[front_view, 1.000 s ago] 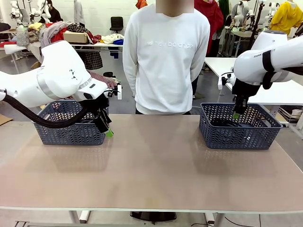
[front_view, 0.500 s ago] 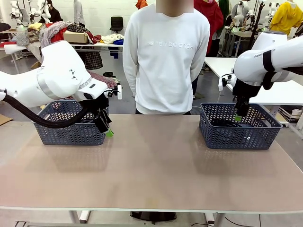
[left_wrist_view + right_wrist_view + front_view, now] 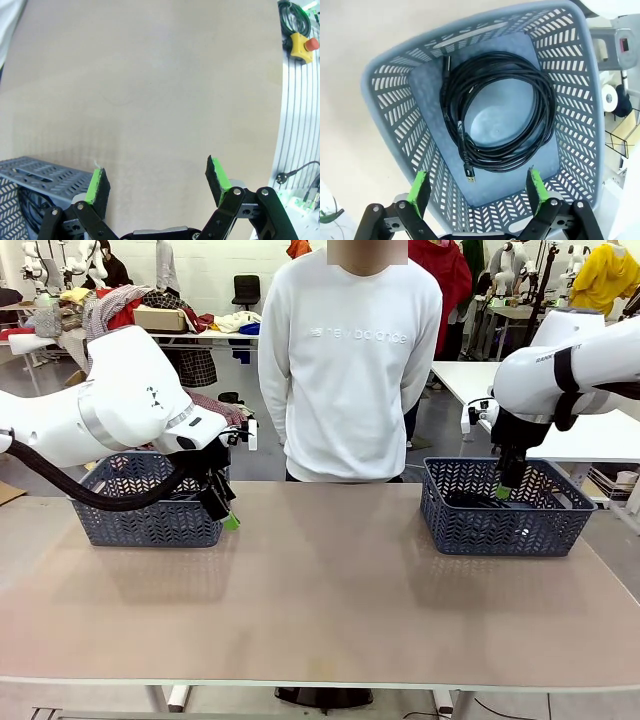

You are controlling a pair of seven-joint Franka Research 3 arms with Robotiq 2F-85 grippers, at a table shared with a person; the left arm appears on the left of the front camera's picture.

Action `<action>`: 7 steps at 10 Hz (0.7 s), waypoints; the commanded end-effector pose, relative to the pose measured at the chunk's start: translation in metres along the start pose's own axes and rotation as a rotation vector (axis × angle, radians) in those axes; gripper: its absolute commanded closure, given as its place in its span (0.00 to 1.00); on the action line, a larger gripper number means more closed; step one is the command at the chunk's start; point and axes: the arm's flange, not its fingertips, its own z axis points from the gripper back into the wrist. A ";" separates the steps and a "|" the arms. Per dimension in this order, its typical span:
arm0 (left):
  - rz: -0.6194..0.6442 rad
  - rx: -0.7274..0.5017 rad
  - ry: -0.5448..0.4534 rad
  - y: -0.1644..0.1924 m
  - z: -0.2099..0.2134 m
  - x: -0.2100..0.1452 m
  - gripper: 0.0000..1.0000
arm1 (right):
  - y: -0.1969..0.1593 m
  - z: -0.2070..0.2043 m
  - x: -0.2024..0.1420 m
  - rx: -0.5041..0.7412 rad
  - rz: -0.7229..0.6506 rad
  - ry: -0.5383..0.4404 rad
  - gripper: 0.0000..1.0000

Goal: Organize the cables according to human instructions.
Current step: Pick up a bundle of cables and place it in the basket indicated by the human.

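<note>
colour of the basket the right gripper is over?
Slate blue-grey, with a herringbone slot pattern in its walls; basket shows best in the right wrist view.

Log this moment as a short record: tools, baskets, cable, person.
left tool: open, empty, well above the bare table beside the left basket
right tool: open, empty, above the right basket
cable: one black coil lying flat on the right basket's floor, not touched by the tool
left basket contents: a dark cord visible through its open top in the left wrist view
person: standing at the far side, arms behind the back
</note>
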 end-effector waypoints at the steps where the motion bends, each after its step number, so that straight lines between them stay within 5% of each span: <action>1: 0.003 -0.002 -0.001 0.000 0.002 -0.001 0.00 | 0.000 0.002 0.000 -0.002 0.006 -0.002 0.00; 7: 0.003 -0.002 -0.001 0.000 0.002 -0.001 0.00 | 0.000 0.002 0.000 -0.002 0.006 -0.002 0.00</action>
